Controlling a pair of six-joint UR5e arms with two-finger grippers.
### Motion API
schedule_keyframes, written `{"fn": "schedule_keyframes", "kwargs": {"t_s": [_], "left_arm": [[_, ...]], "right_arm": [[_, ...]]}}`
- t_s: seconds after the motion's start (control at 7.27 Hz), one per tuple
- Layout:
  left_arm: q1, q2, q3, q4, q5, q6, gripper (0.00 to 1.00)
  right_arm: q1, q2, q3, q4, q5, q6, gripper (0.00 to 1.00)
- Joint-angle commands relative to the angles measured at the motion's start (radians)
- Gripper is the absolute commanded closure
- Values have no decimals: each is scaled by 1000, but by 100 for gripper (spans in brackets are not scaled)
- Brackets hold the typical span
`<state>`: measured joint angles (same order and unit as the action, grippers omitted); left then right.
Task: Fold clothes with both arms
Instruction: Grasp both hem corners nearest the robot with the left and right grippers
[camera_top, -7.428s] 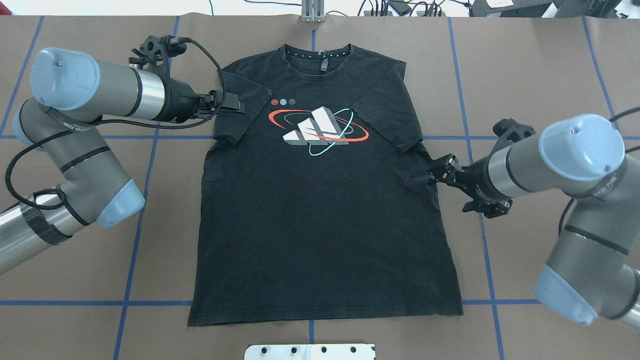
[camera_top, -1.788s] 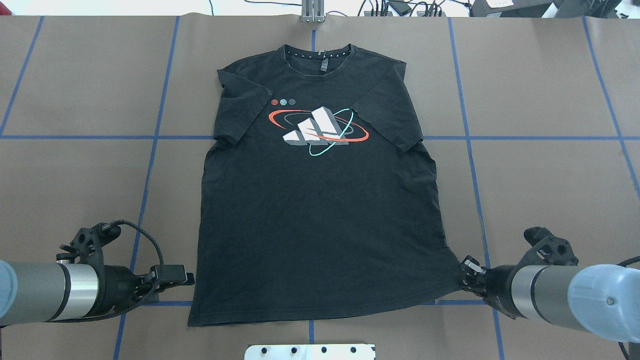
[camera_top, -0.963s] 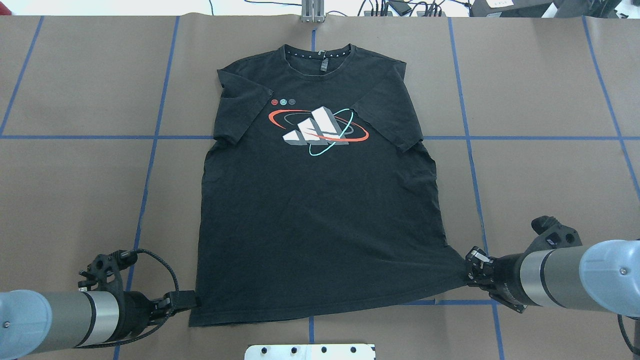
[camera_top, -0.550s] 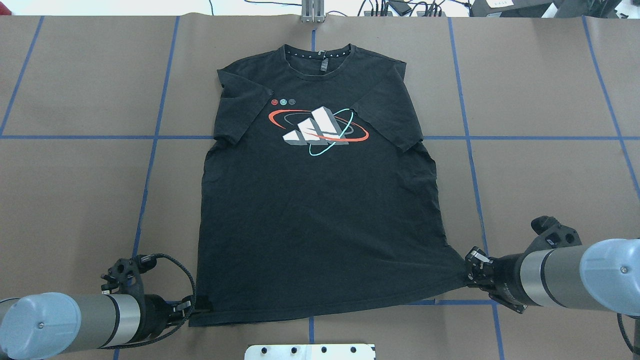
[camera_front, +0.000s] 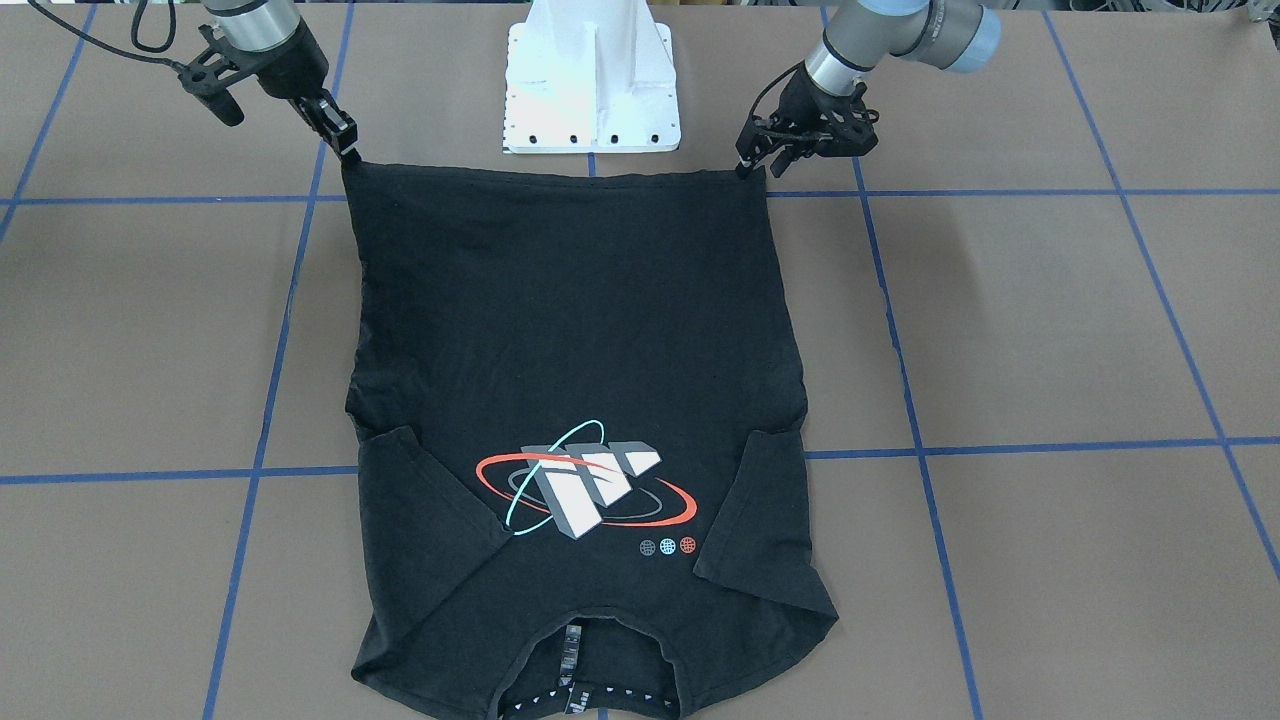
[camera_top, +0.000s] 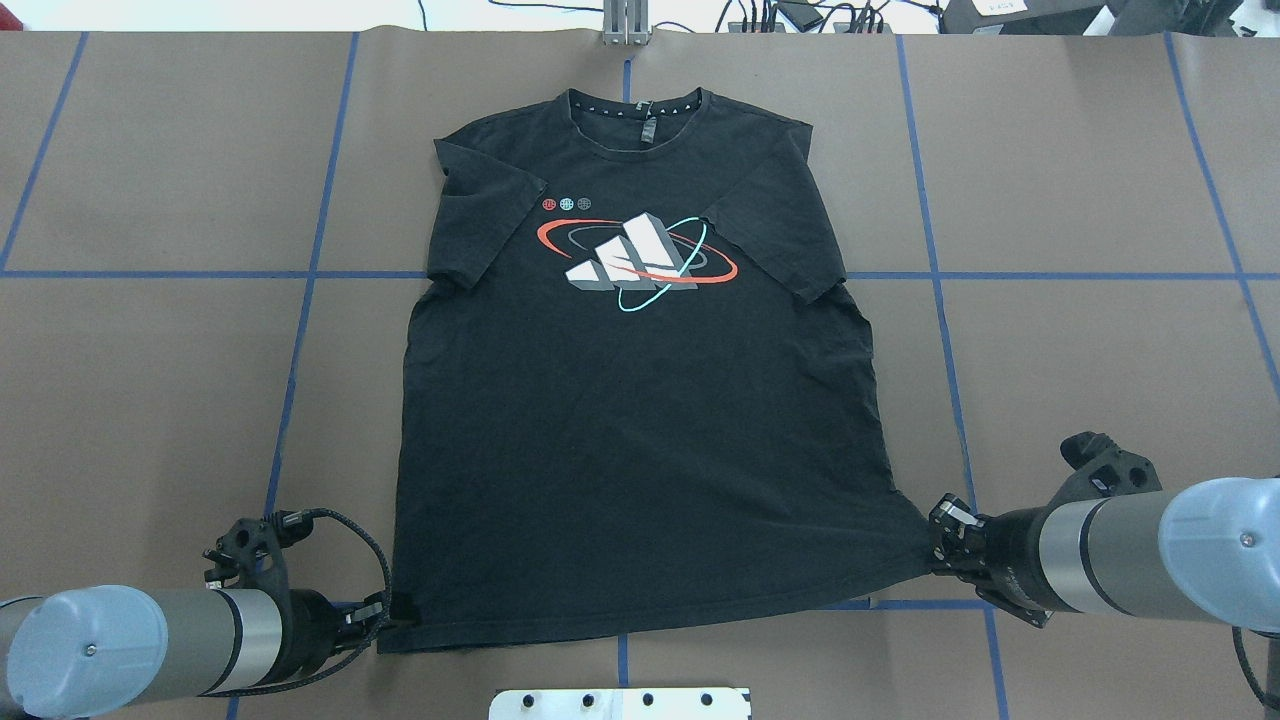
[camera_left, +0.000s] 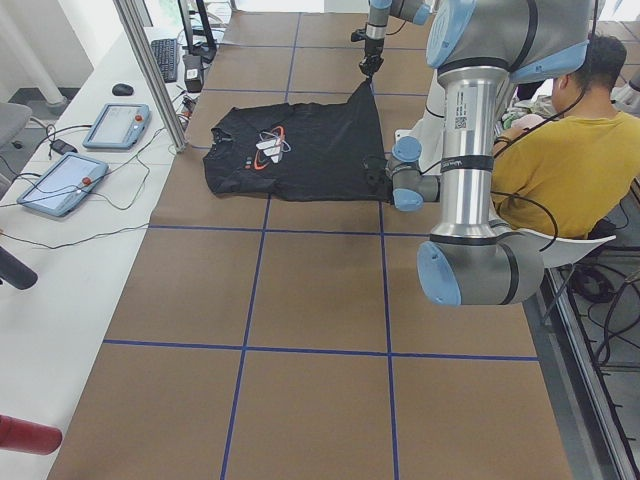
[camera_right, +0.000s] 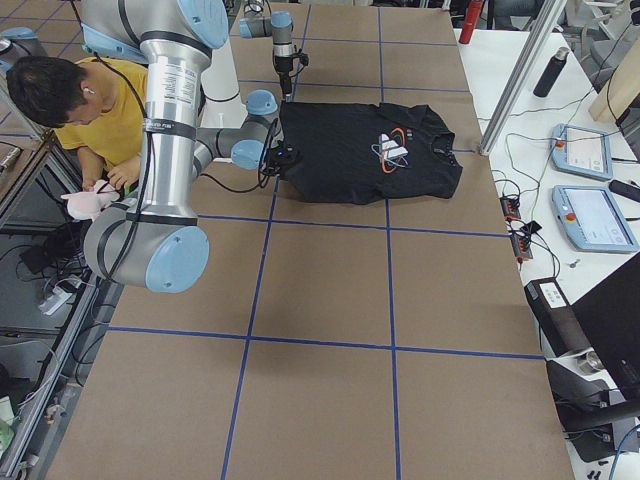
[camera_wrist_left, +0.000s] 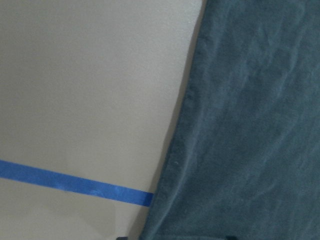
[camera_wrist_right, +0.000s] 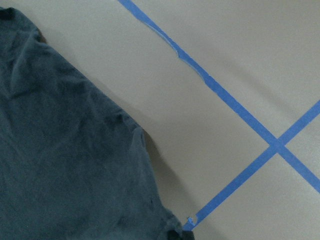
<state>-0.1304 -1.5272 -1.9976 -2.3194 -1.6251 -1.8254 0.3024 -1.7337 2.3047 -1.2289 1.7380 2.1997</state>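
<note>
The black T-shirt (camera_top: 640, 450) lies flat, logo up, collar at the far side; it also shows in the front-facing view (camera_front: 570, 320). My right gripper (camera_top: 935, 545) is shut on the hem's right corner and holds it pulled a little outward and up; it also shows in the front-facing view (camera_front: 349, 152). My left gripper (camera_top: 393, 610) sits low at the hem's left corner (camera_front: 745, 170). In the left wrist view the fabric (camera_wrist_left: 250, 125) runs between two fingertips that stand apart. The right wrist view shows the pinched corner (camera_wrist_right: 65, 165).
The brown table carries a grid of blue tape lines (camera_top: 300, 330). The white pedestal base (camera_front: 590, 90) stands just behind the hem. A person in yellow (camera_left: 545, 150) sits behind the robot. Tablets (camera_left: 115, 125) and cables lie on the far bench.
Both arms moved from the sleeves back to the hem corners. The right gripper took the right corner and pulled it outward. The left gripper slid onto the left corner, then began to close.
</note>
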Motion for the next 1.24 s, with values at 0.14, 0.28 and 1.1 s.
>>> {"fn": "schedule_keyframes", "kwargs": {"t_s": [0.14,0.28,1.1], "left_arm": [[2,1,7,0,-1,0,44],[0,1,5,0,-1,0,47],[2,2,3,0,-2,-2,100]], "right_arm": [[0,6,-2,0,0,0,100],[0,14,-2,-1,0,0,100],[0,16,-2,-1,-2,0,100]]}}
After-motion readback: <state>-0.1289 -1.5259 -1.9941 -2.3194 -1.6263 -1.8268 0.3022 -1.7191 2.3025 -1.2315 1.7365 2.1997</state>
